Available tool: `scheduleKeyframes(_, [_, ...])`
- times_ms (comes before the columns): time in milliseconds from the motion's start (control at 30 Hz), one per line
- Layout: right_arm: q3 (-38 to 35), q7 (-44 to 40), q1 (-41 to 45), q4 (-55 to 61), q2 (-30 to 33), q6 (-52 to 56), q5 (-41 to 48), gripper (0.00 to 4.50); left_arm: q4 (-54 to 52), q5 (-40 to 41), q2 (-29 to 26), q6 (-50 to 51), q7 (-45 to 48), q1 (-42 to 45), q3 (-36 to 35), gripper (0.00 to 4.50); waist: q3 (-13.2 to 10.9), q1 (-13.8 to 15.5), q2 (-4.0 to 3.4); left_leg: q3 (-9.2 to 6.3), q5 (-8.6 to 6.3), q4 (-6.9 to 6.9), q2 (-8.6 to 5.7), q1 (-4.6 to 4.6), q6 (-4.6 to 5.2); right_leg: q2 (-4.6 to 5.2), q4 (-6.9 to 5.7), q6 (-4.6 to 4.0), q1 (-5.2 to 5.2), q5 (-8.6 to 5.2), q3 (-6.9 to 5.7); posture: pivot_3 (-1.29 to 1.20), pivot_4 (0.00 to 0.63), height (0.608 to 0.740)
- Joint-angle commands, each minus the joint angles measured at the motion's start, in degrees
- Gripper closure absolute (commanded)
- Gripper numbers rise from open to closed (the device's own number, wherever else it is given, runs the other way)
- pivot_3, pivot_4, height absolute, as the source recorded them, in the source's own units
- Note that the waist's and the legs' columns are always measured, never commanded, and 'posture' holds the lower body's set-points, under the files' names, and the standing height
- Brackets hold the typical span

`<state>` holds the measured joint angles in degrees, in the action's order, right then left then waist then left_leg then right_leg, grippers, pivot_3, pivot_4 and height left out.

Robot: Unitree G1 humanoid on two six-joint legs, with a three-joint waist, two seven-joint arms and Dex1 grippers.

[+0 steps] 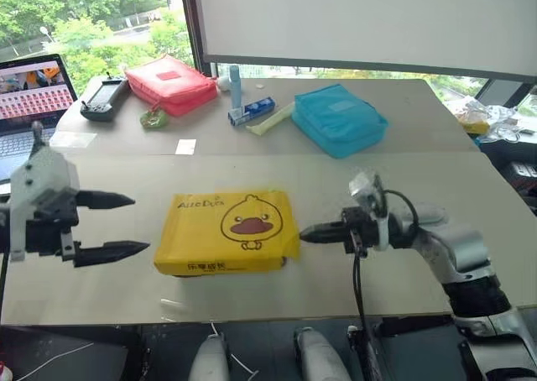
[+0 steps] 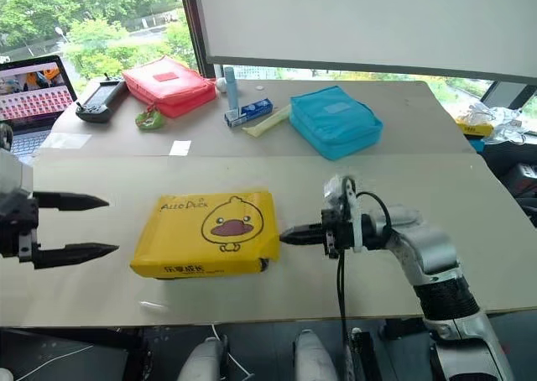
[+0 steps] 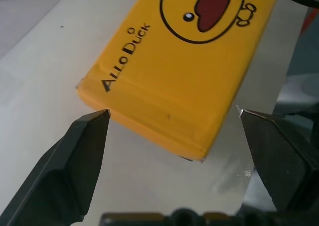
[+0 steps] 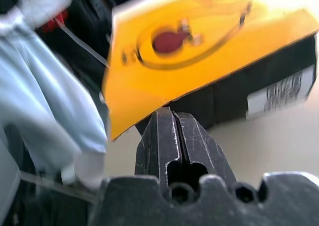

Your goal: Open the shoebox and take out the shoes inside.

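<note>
The shoebox (image 1: 228, 231) lies lid-down-shut mid-table. The left gripper (image 1: 113, 226), at its 9 o'clock, gapes wide; the right gripper (image 1: 315, 232), pinched shut, noses under the lid's 3 o'clock edge. Light, stiff cardboard: lift there.

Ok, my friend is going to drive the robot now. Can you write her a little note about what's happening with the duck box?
Left claw: open, holding nothing, beside the left end of the shoebox.
Right claw: shut, tip at the lid's right edge, which looks slightly lifted there in the right wrist view.
The shoebox lies on the table, lid still covering it.
Done: nothing taken out; the shoes are hidden.
Left: lift the lid off, then take out the shoes.
</note>
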<state>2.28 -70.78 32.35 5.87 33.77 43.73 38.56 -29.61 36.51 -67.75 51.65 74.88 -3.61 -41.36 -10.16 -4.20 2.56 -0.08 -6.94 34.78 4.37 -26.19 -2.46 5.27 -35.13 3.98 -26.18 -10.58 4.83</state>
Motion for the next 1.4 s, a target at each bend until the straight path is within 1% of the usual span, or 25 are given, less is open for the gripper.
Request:
scheduleKeyframes(33, [-4.7,5.0,6.9,-3.3,-4.7,2.0,4.8,4.50,-3.7,2.5,1.3,2.1,-1.1,-1.3,-5.8,0.01,0.0,0.0,0.00,0.00,0.00,0.01,0.03,0.01,-0.01,0.00,0.01,-0.02,0.02,0.01,-0.05,0.00,0.150,0.729])
scheduleKeyframes(133, [-6.1,11.3,12.7,-9.4,-10.1,0.3,3.5,4.50,-5.4,3.9,2.5,3.7,-1.9,-3.1,-8.5,0.01,0.0,-0.1,0.00,-0.01,-0.01,0.02,0.05,0.06,-0.01,0.01,0.09,-0.15,0.02,0.10,-0.11,0.00,0.150,0.729])
scheduleKeyframes(200, [-6.3,13.4,15.0,-12.8,-11.6,-0.8,2.0,4.50,-6.6,4.9,3.1,4.9,-2.3,-4.3,-10.2,0.01,0.0,-0.2,0.00,-0.01,-0.01,0.02,0.07,0.08,-0.01,0.02,0.08,-0.21,0.02,0.14,-0.15,0.00,0.150,0.729])
scheduleKeyframes(267, [-3.5,11.5,14.9,-14.7,-9.3,-2.6,-1.7,4.50,-7.4,6.1,3.4,6.0,-2.8,-5.1,-11.6,0.01,0.0,0.1,-0.02,-0.01,-0.01,-0.01,0.09,0.07,-0.01,0.02,0.05,-0.23,0.04,0.15,-0.21,0.00,0.150,0.729])
scheduleKeyframes(367, [9.2,5.4,11.6,-19.3,0.0,-14.8,-18.0,4.50,-8.6,6.2,3.8,7.1,-2.8,-7.7,-14.3,0.01,0.0,0.7,-0.05,-0.01,0.00,0.02,0.21,0.00,-0.01,0.08,0.13,-0.20,-0.02,0.12,-0.53,0.00,0.150,0.729])
scheduleKeyframes(400, [12.2,3.7,11.0,-20.9,2.1,-19.1,-21.8,4.50,-8.8,5.5,3.8,7.1,-2.8,-9.0,-15.0,0.01,0.0,0.8,-0.04,-0.01,0.00,-0.01,0.24,0.00,-0.02,0.11,0.22,-0.21,-0.02,0.05,-0.63,0.00,0.150,0.729])
scheduleKeyframes(467, [13.4,2.2,10.9,-23.7,3.3,-22.3,-23.9,4.50,-9.4,3.7,4.1,6.5,-3.0,-11.8,-15.9,0.01,0.0,0.7,-0.03,0.05,0.00,-0.02,0.26,0.00,-0.02,0.14,0.23,-0.22,0.03,-0.14,-0.67,0.00,0.150,0.729])
scheduleKeyframes(533, [12.7,0.7,11.3,-25.1,2.9,-22.0,-23.4,4.50,-9.6,2.7,4.5,5.9,-3.4,-13.9,-16.0,0.01,-0.1,0.1,-0.12,0.12,0.01,-0.07,0.29,-0.13,0.00,0.11,0.09,-0.26,0.01,-0.20,-0.66,0.00,0.150,0.729])
scheduleKeyframes(667, [15.7,-4.7,9.8,-25.6,4.6,-25.7,-26.9,4.50,-9.6,0.2,4.5,3.7,-3.9,-17.2,-14.6,0.01,-0.1,-0.6,-0.19,0.07,0.03,-0.12,0.48,0.00,0.04,-0.16,-0.22,-0.34,-0.08,-0.25,-0.67,0.00,0.150,0.729])
scheduleKeyframes(767, [16.6,-9.3,7.2,-22.6,3.8,-25.0,-25.1,4.50,-8.9,0.1,3.4,2.9,-4.6,-16.3,-12.9,0.01,-0.1,-0.6,-0.19,0.06,0.02,-0.04,0.48,0.05,0.01,-0.15,-0.33,-0.42,-0.06,-0.32,-0.68,0.00,0.150,0.729])
scheduleKeyframes(833, [16.4,-10.3,6.1,-21.0,2.4,-23.9,-23.8,4.50,-8.3,0.4,2.7,2.7,-5.2,-15.0,-11.9,0.01,-0.1,-0.6,-0.18,0.06,0.02,0.05,0.45,0.08,-0.01,-0.09,-0.34,-0.43,0.00,-0.32,-0.68,0.00,0.150,0.729])
scheduleKeyframes(933, [15.1,-8.1,5.4,-21.0,-1.2,-22.3,-22.8,4.50,-8.1,1.2,1.6,2.9,-5.9,-13.1,-10.5,0.01,-0.1,-0.7,-0.17,0.06,0.02,0.11,0.44,0.09,-0.05,-0.06,-0.34,-0.46,0.01,-0.29,-0.68,0.00,0.150,0.729])
scheduleKeyframes(1000, [14.5,-7.7,5.1,-20.6,-2.4,-21.2,-22.2,4.50,-8.2,1.6,1.3,3.3,-6.1,-12.3,-10.0,0.01,-0.1,-0.8,-0.17,0.06,0.02,0.13,0.44,0.09,-0.06,-0.05,-0.34,-0.50,0.00,-0.27,-0.68,0.00,0.150,0.729])
scheduleKeyframes(1167, [12.0,-7.7,2.2,-15.3,-4.5,-15.9,-16.7,4.50,-9.2,3.0,1.0,4.5,-6.8,-11.0,-10.0,0.01,-0.1,-1.0,-0.15,0.05,0.02,0.11,0.44,0.16,-0.06,-0.04,-0.53,-0.57,0.02,-0.22,-0.72,0.00,0.150,0.729])
scheduleKeyframes(1267, [9.1,-5.9,2.2,-14.1,-6.6,-11.7,-12.8,4.50,-9.9,3.2,1.2,4.9,-7.1,-11.1,-10.3,0.01,-0.1,-1.1,-0.16,0.03,0.02,0.07,0.45,0.21,-0.06,-0.06,-0.73,-0.57,-0.03,-0.23,-0.73,0.00,0.150,0.729])
scheduleKeyframes(1400, [7.0,-6.7,2.4,-12.3,-7.5,-6.0,-7.6,4.50,-10.3,2.8,1.7,5.1,-6.9,-12.5,-11.0,0.01,-0.1,-1.3,-0.16,0.02,0.02,0.04,0.46,0.27,-0.05,-0.08,-0.78,-0.57,-0.06,-0.23,-0.73,0.00,0.150,0.729])
